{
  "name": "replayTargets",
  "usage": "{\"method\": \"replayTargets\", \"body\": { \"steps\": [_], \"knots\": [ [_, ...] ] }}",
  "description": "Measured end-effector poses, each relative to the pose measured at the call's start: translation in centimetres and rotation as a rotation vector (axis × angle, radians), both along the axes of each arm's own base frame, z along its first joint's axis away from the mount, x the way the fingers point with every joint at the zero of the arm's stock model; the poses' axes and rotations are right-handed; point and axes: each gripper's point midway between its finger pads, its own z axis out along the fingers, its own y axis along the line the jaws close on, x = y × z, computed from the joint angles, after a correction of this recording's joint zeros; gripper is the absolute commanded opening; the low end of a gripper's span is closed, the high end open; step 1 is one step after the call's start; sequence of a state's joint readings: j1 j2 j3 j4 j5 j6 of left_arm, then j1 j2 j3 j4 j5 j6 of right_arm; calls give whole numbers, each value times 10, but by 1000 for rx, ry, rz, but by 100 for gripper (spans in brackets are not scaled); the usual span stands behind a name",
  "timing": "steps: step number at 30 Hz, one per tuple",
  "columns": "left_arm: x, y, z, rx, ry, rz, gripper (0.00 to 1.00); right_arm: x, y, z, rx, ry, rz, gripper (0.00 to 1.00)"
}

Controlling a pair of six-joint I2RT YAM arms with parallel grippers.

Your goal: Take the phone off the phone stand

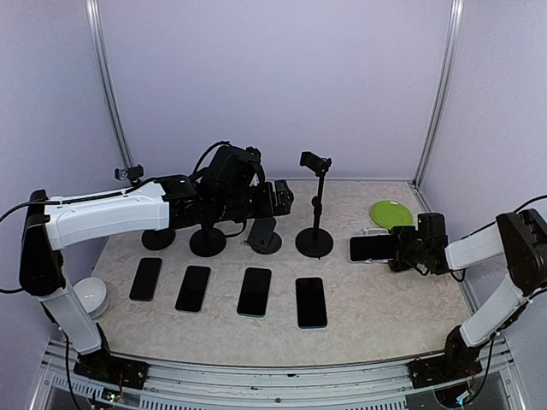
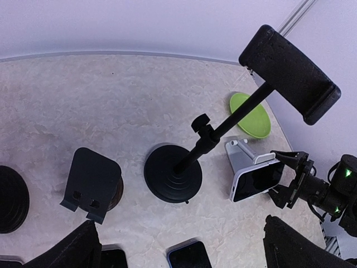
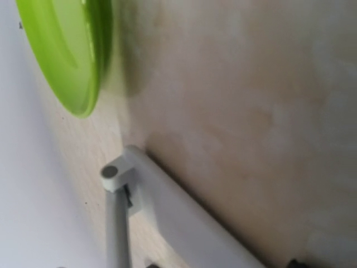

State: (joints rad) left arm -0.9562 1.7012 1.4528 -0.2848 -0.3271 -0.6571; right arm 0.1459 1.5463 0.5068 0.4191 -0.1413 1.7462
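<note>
The phone rests landscape, screen forward, on a white phone stand at the right of the table. My right gripper reaches in from the right. Its black fingers sit above and below the phone's right end, with a thin gap under the lower edge, so it reads as open. The right wrist view shows only the green plate and the white stand from behind, with no fingers or phone. My left gripper hovers wide open over the black stands, nothing between its fingers.
Several dark phones lie flat in a row at the front. A tall black pole stand with a clamp, and low black stands, fill the middle. A green plate lies behind the white stand. A white round object sits front left.
</note>
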Motion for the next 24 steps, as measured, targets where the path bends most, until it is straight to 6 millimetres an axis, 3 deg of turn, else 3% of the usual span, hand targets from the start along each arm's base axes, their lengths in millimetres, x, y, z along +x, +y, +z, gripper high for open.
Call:
{"method": "replayTargets", "body": {
  "steps": [10,24],
  "knots": [
    [-1,1,-3,5,6,-1,99,-6,0,5,12,3,-19,54],
    [-3,2,-7,9,14,-8,99,-12,1,42,26,-75,-2,51]
  ]
}}
